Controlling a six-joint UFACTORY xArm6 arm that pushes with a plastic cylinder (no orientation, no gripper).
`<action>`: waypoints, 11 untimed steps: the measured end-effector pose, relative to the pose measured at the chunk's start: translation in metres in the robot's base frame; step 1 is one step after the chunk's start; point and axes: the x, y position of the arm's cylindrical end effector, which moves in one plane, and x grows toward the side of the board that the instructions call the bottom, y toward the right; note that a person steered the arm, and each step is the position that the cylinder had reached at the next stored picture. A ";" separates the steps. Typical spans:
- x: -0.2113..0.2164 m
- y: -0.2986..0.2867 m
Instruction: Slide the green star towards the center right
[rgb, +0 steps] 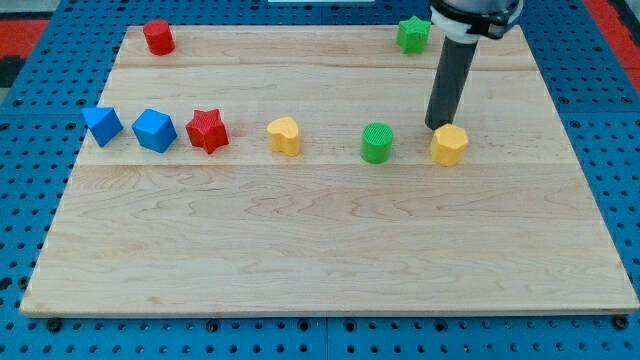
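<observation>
The green star (413, 34) sits near the board's top edge, right of centre. My tip (437, 126) is below it, at the rod's lower end, just above and touching or nearly touching the yellow hexagon (449, 145). The rod rises from there toward the view's top, just right of the green star.
A green cylinder (377, 143) stands left of the yellow hexagon. A yellow heart (285, 135), a red star (207, 130), a blue cube (154, 130) and a blue triangle (103, 125) line up leftward. A red cylinder (158, 37) is at top left. The wooden board (330, 260) lies on a blue pegboard.
</observation>
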 end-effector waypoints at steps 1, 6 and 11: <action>-0.020 0.022; -0.193 -0.017; -0.103 -0.168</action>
